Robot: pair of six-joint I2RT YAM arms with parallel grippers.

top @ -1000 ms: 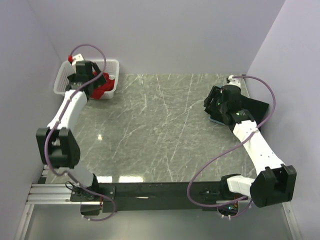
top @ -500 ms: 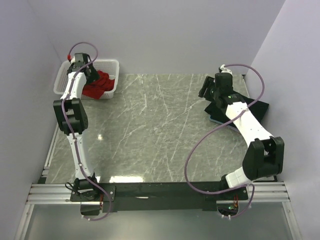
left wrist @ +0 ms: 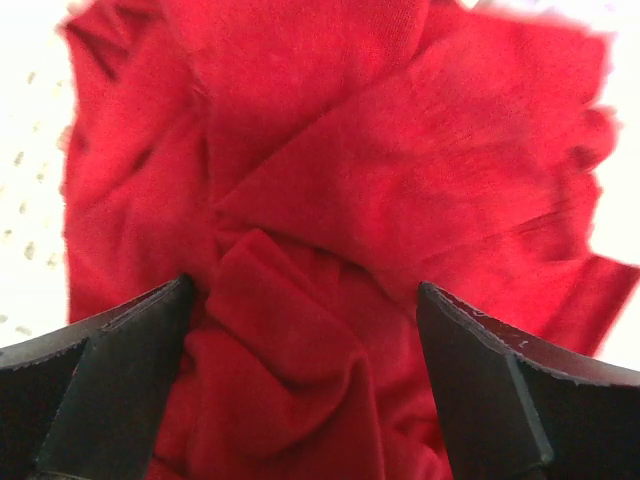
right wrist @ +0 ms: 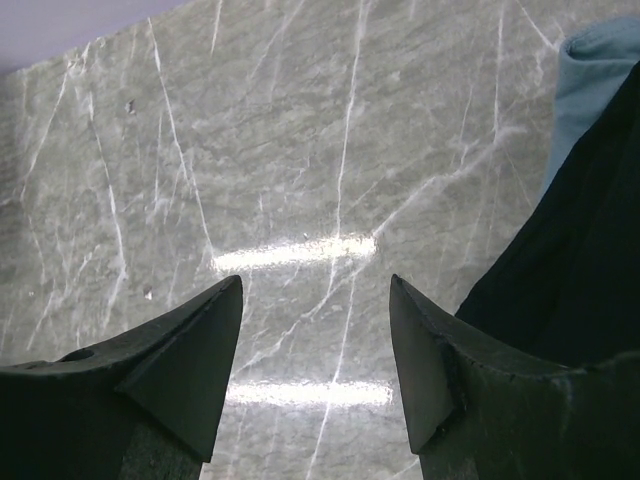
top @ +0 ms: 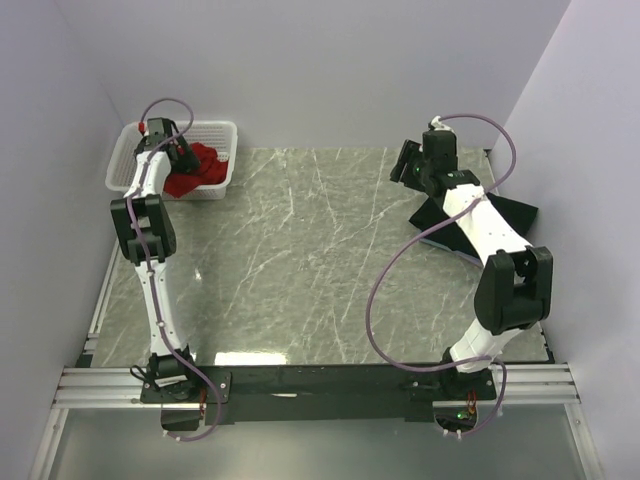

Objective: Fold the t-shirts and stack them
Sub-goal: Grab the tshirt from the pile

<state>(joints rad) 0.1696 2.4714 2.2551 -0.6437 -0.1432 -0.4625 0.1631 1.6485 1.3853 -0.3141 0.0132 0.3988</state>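
Observation:
The red t-shirt (top: 203, 166) lies crumpled in the white mesh basket (top: 222, 126) at the table's back left. My left gripper (top: 176, 150) is down in the basket, open. In the left wrist view its fingers straddle a raised fold of the red t-shirt (left wrist: 330, 180), with the left gripper (left wrist: 305, 300) pressed close to the cloth. The black t-shirt (top: 512, 212) lies folded at the back right on a light blue one, whose edge (right wrist: 592, 80) shows beside the black t-shirt (right wrist: 560, 270). My right gripper (top: 404, 166) is open and empty, raised left of that stack, over bare table (right wrist: 315, 285).
The grey marble table (top: 310, 260) stretches between the basket and the stack. Purple walls close in at the back and both sides. Cables loop above both wrists.
My left arm has stretched out and pushed its gripper deeper into the basket onto the red t-shirt. My right gripper has moved back and left.

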